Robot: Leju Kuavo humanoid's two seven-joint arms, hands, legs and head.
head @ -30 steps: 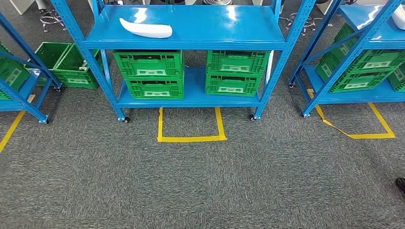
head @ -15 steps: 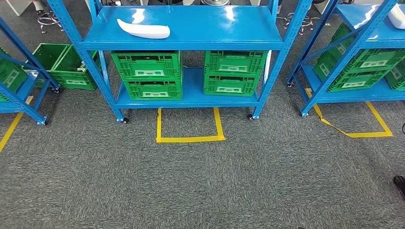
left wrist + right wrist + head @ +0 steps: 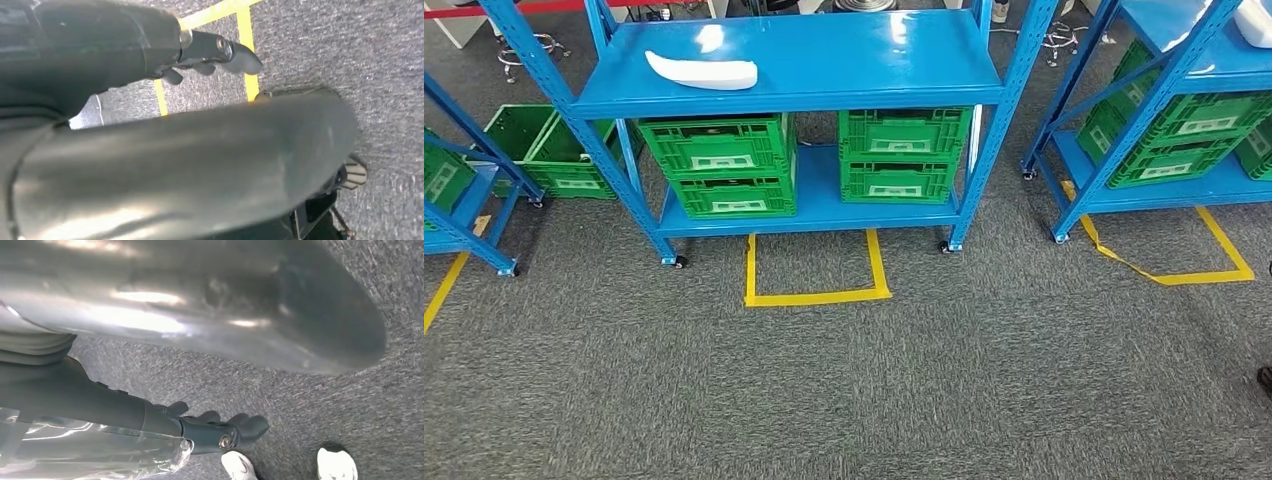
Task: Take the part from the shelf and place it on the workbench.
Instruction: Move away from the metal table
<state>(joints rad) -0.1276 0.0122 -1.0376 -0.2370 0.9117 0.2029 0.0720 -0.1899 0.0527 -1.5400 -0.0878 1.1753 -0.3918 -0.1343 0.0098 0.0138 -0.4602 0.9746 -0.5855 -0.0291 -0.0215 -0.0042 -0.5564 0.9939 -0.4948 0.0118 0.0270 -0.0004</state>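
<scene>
A long white curved part point(image 3: 702, 71) lies on the left side of the upper board of the blue shelf point(image 3: 854, 60) straight ahead. My left hand point(image 3: 210, 50) hangs beside my body over the carpet, fingers stretched out and holding nothing. My right hand point(image 3: 215, 429) likewise hangs low over the carpet with its fingers extended and nothing in them. Both hands are far from the part.
Green crates point(image 3: 719, 165) point(image 3: 902, 153) fill the shelf's lower board. A yellow tape square point(image 3: 814, 296) marks the carpet before it. More blue racks stand at the left point(image 3: 464, 190) and right point(image 3: 1164, 75). A person's white shoes point(image 3: 337, 462) stand near my right side.
The whole picture has shifted: the camera moved, and the shelf now sits slightly lower and further left. The part lies as before on its board.
</scene>
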